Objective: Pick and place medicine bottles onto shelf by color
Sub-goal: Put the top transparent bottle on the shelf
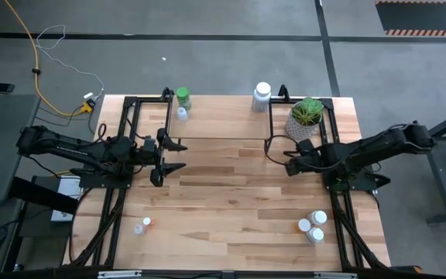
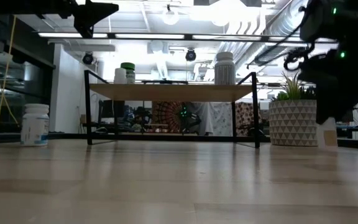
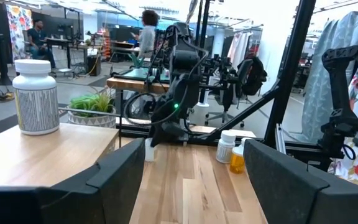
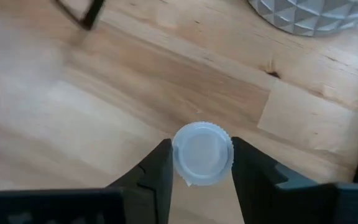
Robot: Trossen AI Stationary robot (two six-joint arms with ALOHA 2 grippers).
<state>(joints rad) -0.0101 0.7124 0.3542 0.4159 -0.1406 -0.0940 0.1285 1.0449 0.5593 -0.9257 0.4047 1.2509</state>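
Item: white-capped bottle (image 4: 202,153), upright, cap toward my right wrist camera, clamped between the right gripper (image 1: 291,165) fingers, by the planter (image 1: 305,124). The shelf (image 1: 223,118) lay just beyond it, toward the table's far edge, where a larger white bottle (image 1: 262,97) stood at the near end. The left gripper (image 1: 169,157) hung spread and empty, closer to the shelf.

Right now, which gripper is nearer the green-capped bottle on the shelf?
Left. The left gripper hangs open just in front of the shelf end where the green-capped bottle stands. The right gripper, shut on a white-capped bottle, is near the plant.
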